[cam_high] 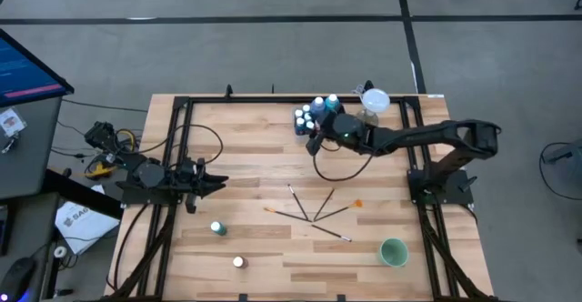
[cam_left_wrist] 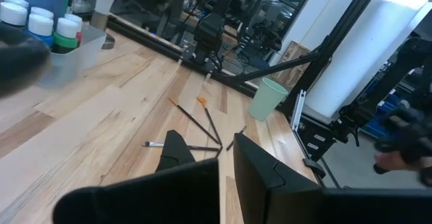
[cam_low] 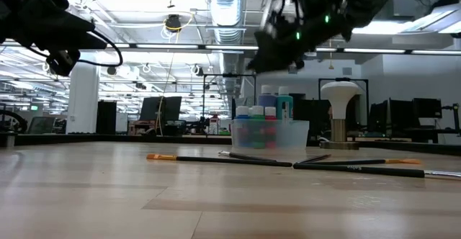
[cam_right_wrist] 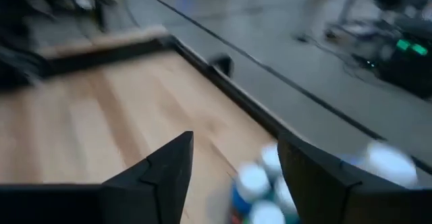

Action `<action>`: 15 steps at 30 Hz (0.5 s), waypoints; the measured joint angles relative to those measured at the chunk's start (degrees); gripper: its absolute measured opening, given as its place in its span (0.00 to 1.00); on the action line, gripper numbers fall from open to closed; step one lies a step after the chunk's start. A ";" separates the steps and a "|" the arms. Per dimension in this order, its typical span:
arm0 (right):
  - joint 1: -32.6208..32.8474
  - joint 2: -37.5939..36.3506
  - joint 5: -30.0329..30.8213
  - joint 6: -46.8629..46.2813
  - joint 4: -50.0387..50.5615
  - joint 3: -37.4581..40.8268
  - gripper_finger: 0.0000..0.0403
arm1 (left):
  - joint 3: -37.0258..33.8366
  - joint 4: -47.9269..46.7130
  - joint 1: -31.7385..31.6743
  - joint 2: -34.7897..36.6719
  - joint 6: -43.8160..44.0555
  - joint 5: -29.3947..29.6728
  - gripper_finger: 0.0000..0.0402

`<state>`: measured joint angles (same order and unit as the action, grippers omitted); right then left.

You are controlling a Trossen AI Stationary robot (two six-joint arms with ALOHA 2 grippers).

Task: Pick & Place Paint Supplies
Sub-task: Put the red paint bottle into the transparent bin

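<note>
Several white-capped paint bottles [cam_high: 309,115] stand together in a clear tub [cam_low: 294,134] near the table's far edge. My right gripper [cam_high: 316,141] hovers open just above them, empty, the caps [cam_right_wrist: 255,181] showing below its fingers. Several thin paintbrushes [cam_high: 314,213] lie fanned on the table's middle. Two small bottles stand alone toward the near left: a green one [cam_high: 217,228] and a red one [cam_high: 238,262]. My left gripper [cam_high: 221,182] waits shut at the table's left, level above the surface.
A white-topped stemmed stand [cam_high: 375,100] stands right of the tub at the far edge. A round green cup [cam_high: 393,252] sits near the front right. Black frame rails [cam_high: 182,138] run along the table's left, far and right sides.
</note>
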<state>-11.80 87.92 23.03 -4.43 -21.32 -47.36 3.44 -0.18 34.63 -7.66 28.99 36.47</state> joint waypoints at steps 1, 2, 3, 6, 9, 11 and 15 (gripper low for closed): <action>0.49 -1.06 -1.15 0.33 0.43 -0.86 0.53 | 0.00 0.10 0.02 0.00 0.00 0.00 0.00; 1.18 -1.87 -2.35 0.54 0.92 -1.97 0.53 | 0.00 0.23 0.00 0.00 0.00 0.00 0.00; 2.04 -2.27 -3.65 1.23 1.20 -3.41 0.54 | 0.00 0.32 0.01 0.00 0.00 0.00 0.00; 5.74 -2.36 -5.51 3.54 4.96 -8.38 0.54 | 0.00 0.35 0.01 0.02 -0.01 -0.01 0.00; 10.46 -0.05 -5.74 7.29 8.78 -14.99 0.54 | 0.00 0.35 0.02 0.00 0.00 -0.02 0.00; 13.48 1.93 -5.74 9.13 11.66 -19.33 0.54 | 0.00 0.39 0.01 0.01 0.00 -0.02 0.00; 18.80 6.33 -5.81 9.97 13.79 -28.01 0.56 | 0.00 0.61 0.01 0.00 0.00 -0.05 0.00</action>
<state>6.99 94.25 17.21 5.54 -7.53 -75.37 3.44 0.43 34.64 -7.66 28.99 36.42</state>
